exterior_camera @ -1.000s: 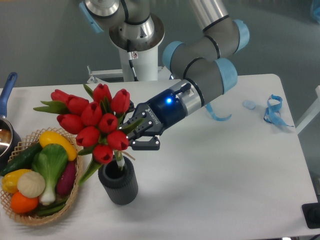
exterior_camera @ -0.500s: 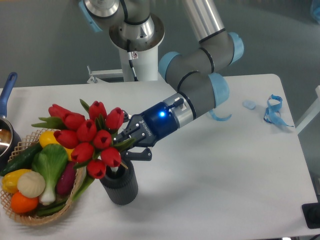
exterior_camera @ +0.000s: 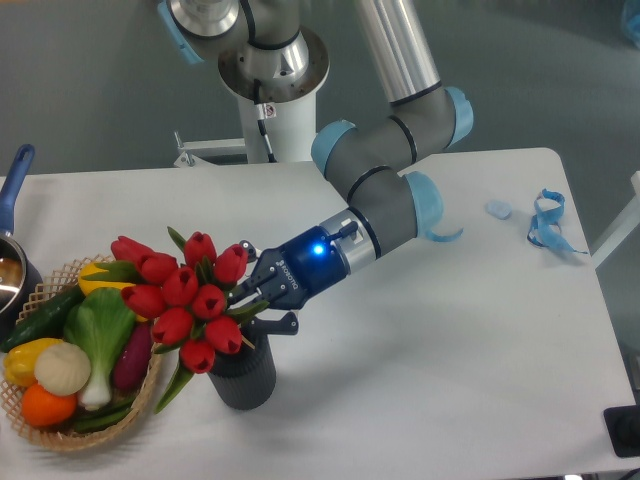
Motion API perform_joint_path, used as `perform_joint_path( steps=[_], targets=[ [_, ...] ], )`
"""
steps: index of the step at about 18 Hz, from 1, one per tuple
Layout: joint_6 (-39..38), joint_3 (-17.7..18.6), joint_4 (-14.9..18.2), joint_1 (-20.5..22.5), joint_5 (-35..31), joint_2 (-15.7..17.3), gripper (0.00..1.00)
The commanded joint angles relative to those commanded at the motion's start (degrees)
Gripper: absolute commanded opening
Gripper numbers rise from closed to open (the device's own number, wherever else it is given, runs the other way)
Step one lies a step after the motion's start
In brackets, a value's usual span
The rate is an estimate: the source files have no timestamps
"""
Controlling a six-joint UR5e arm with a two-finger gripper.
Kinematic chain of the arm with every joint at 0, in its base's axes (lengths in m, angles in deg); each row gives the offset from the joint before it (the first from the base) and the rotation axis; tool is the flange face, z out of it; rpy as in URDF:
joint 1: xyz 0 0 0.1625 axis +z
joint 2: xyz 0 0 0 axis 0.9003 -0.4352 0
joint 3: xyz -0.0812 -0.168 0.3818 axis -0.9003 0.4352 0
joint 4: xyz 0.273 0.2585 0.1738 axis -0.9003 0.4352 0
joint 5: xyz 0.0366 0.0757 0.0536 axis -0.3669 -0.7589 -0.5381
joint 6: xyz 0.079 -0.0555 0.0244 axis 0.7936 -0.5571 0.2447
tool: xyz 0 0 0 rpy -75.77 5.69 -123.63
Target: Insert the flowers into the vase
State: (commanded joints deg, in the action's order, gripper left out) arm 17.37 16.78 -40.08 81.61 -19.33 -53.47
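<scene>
Where the flowers (exterior_camera: 187,300) hide the vase (exterior_camera: 243,373) mouth, the fingers (exterior_camera: 262,301) grip their stems.

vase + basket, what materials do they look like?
Vase: dark grey-black with a matte, ribbed outer wall and no glare, so probably plastic or rubber; the look can't rule out glazed ceramic. Basket: tan woven strands with an open-weave rim, so it looks like wicker or rattan, unvarnished.
</scene>
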Motion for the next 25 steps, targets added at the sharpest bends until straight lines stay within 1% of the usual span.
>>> perform_joint_path(
  steps=[3,5,8,10,11,13,14,18,20,22,23,24,25],
  targets=[
    [2.21,0.18,0.00,-0.09,0.00,-1.32,0.12],
    [2.30,0.27,0.00,-0.09,-0.17,-1.67,0.14],
    [2.47,0.44,0.00,-0.09,-0.18,-2.03,0.15],
    [2.56,0.36,0.00,0.09,-0.18,-2.29,0.20],
    [2.56,0.36,-0.09,0.17,-0.18,-2.38,0.25],
    [2.56,0.27,-0.09,0.35,-0.18,-2.29,0.41],
    [2.65,0.27,-0.09,0.35,-0.18,-2.29,0.46],
    [3.52,0.35,-0.09,0.62,-0.18,-2.12,0.60],
    [3.79,0.36,-0.09,0.62,-0.18,-2.03,0.64],
    [4.40,0.27,-0.09,0.70,-0.18,-2.03,0.80],
    [4.84,0.35,-0.09,0.79,-0.18,-1.94,0.95],
    [4.93,0.36,0.00,1.05,-0.18,-1.85,1.00],
    [5.02,0.44,0.00,1.49,-0.18,-1.59,1.00]
  ],
)
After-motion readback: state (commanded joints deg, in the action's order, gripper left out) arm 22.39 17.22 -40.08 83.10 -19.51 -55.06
